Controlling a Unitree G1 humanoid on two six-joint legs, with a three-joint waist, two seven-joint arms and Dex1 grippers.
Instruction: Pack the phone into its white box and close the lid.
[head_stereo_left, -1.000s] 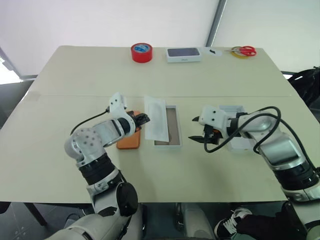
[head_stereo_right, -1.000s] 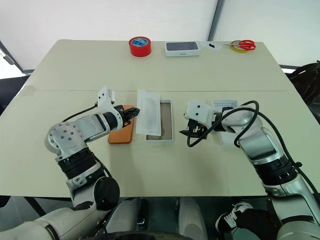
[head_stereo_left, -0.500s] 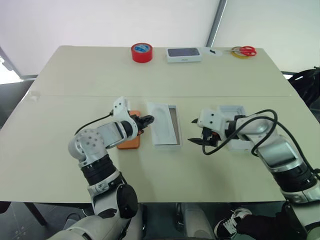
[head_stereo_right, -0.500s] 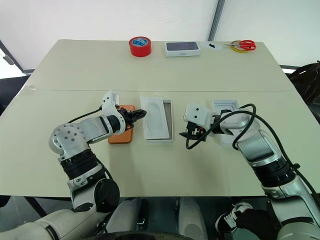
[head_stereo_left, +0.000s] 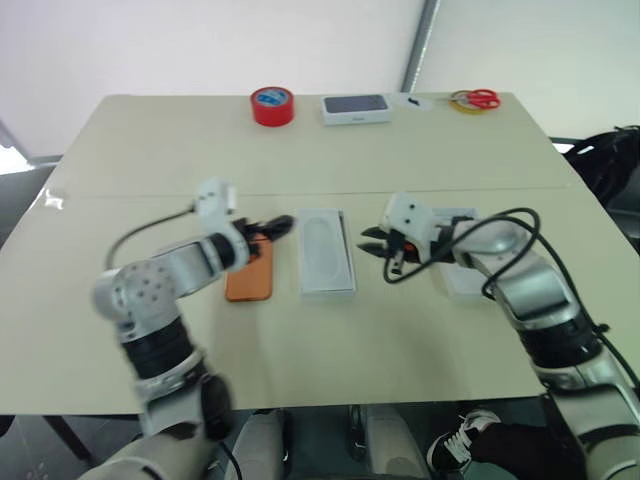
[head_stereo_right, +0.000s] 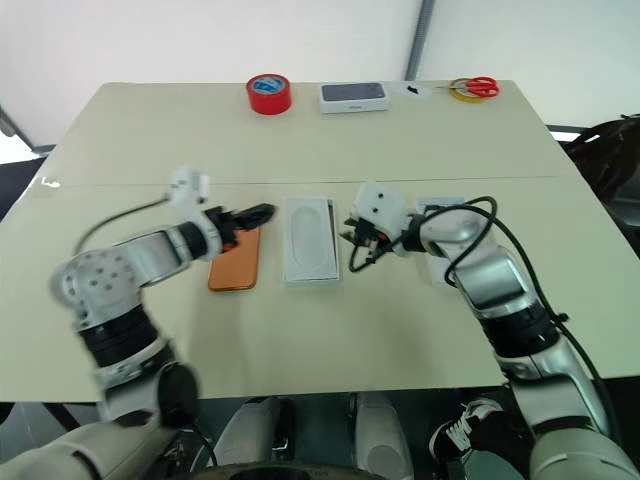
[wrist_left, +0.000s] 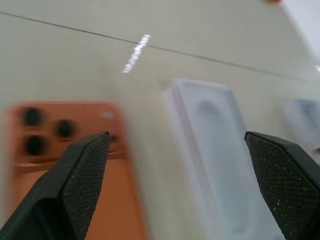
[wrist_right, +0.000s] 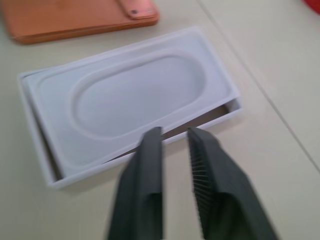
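The orange phone lies back up on the table, its lenses at the far end. Right beside it sits the white box, with the moulded white insert lying in it slightly askew, so a dark gap shows along one edge. My left gripper hovers open over the phone's far end, nothing between its fingers. My right gripper is shut and empty, its tips just short of the box's right side. The lid lies partly hidden under my right forearm.
Along the table's far edge stand a red tape roll, a white box with a dark-screen top, and red-handled scissors on a yellow tape ring. My right arm's black cable loops over the lid.
My left gripper let go of the insert, which now lies in the box, then opened wide and drew back left over the phone. My right gripper shut and moved left toward the box.
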